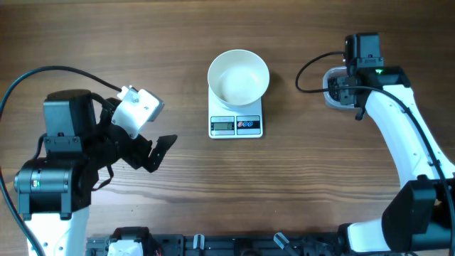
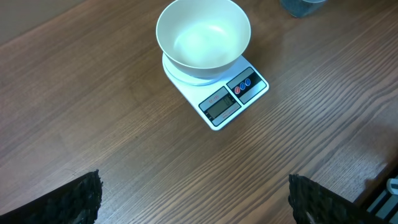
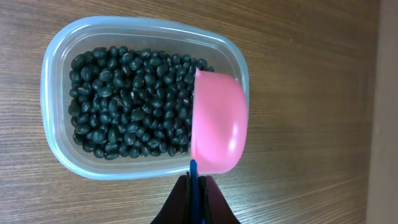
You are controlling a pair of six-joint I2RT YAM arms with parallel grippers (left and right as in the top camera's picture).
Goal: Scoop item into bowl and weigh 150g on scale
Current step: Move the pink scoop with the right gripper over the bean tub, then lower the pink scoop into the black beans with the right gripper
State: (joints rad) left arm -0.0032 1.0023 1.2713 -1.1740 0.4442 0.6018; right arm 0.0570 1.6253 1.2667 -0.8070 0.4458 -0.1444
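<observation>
The empty white bowl (image 1: 238,75) (image 2: 203,34) stands on the white scale (image 1: 236,126) (image 2: 233,99) at the table's middle back. My left gripper (image 1: 160,149) (image 2: 194,183) hovers open over bare wood, nearer than the scale and to its left, holding nothing. At the back right, my right gripper (image 1: 345,89) (image 3: 196,180) is shut on the blue handle of a pink scoop (image 3: 217,121). The scoop's cup sits at one end of a clear tub (image 3: 53,93) (image 1: 329,82), against the heap of black pellets, the item (image 3: 124,99). From overhead the arm hides most of the tub.
Both arms reach in from the near edge. A dark rail (image 1: 213,245) runs along the front edge. Wood tabletop lies between the scale and the tub.
</observation>
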